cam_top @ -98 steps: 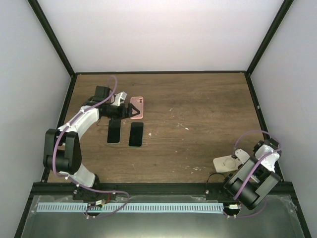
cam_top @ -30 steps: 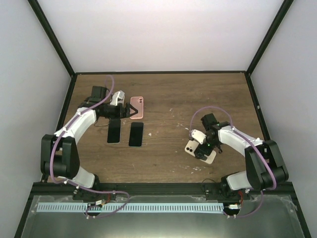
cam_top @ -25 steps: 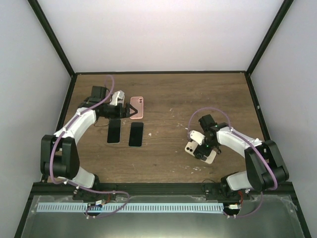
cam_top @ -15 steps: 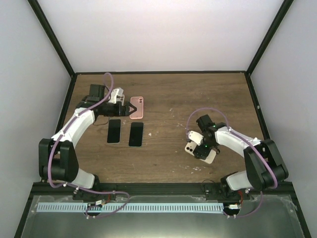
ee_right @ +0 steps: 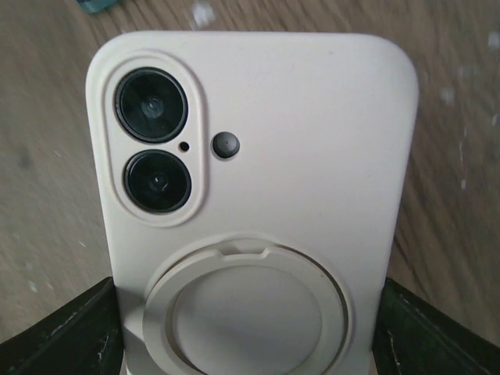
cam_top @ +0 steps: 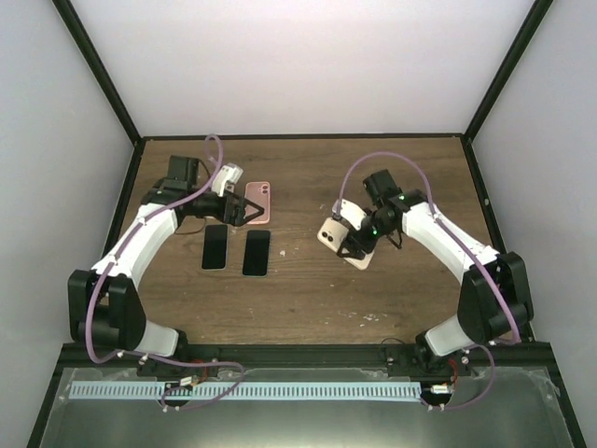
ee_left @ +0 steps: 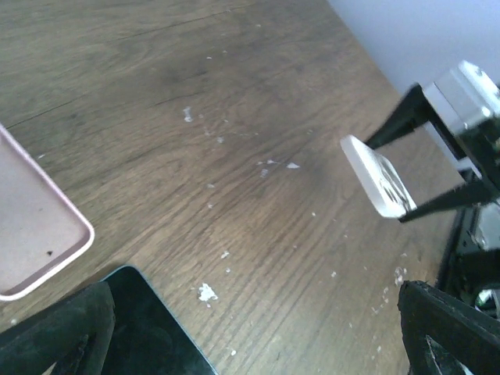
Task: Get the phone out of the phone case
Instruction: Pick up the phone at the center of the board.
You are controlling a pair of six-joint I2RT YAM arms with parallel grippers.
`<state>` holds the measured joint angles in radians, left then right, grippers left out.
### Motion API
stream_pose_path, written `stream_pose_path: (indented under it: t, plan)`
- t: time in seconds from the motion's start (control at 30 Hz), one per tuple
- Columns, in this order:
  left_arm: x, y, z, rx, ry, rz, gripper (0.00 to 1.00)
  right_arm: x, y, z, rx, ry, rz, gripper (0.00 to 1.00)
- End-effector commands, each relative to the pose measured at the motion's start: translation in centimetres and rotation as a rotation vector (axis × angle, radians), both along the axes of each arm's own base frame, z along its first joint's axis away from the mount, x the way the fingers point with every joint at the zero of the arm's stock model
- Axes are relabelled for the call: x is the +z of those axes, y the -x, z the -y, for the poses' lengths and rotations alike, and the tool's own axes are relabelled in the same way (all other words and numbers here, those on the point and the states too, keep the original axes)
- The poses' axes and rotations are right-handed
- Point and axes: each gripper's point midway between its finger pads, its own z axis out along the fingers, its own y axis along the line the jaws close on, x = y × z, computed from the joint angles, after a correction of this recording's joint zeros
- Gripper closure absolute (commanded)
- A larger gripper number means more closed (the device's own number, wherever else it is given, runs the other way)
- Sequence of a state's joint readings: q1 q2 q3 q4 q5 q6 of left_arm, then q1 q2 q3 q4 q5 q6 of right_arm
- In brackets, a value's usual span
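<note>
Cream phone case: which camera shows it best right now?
Right wrist: the cream phone case fills the frame, lenses and ring clear. Top external shows it small, between the right jaws; left wrist shows it distant, nearly edge-on.

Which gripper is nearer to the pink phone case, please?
Left. The left gripper hovers just left of the pink phone case; the right gripper, gripping the cream cased phone, is far off to its right.

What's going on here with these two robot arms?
The right gripper holds a cream-cased phone above the wooden table, its jaws closed on the phone's sides, camera lenses facing the wrist camera. The phone is not yet out of its case. The left gripper hangs open beside a pink case, near two black phones lying flat.
</note>
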<state>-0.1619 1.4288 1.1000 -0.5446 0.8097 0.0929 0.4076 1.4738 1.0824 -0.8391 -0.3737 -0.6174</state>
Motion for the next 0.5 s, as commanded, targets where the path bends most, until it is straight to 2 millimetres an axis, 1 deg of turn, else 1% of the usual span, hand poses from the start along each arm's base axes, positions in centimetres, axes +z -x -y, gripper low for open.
stream_pose_path:
  t: [0.0, 0.1, 0.17, 0.2, 0.27, 0.33, 0.37, 0.47]
  plan:
    - [2.9, 1.8, 1.0, -0.211, -0.001, 0.138, 0.0, 3.8, 1.0, -3.4, 0.099, -0.186, -0.067, 0.53]
    - [4.6, 3.1, 0.5, -0.32, -0.053, 0.235, 0.0, 5.6, 1.4, -4.7, 0.144, -0.268, -0.088, 0.54]
    - [6.0, 4.4, 0.0, -0.401, -0.081, 0.35, 0.0, 6.6, 1.9, -5.3, 0.175, -0.322, -0.104, 0.54]
    - [6.3, 5.2, -0.2, -0.447, -0.109, 0.413, 0.0, 7.0, 2.2, -5.6, 0.19, -0.346, -0.113, 0.54]
    - [6.1, 7.3, -0.2, -0.58, -0.188, 0.551, 0.0, 7.6, 2.8, -6.0, 0.217, -0.384, -0.13, 0.54]
    - [5.3, 8.4, -0.1, -0.667, -0.29, 0.633, 0.0, 8.2, 3.3, -6.3, 0.241, -0.412, -0.148, 0.54]
    - [5.2, 9.1, 0.0, -0.711, -0.314, 0.679, 0.01, 8.5, 3.5, -6.5, 0.255, -0.426, -0.153, 0.54]
    - [4.8, 12.6, 0.4, -0.887, -0.313, 0.822, 0.03, 9.4, 4.5, -7.1, 0.298, -0.465, -0.173, 0.54]
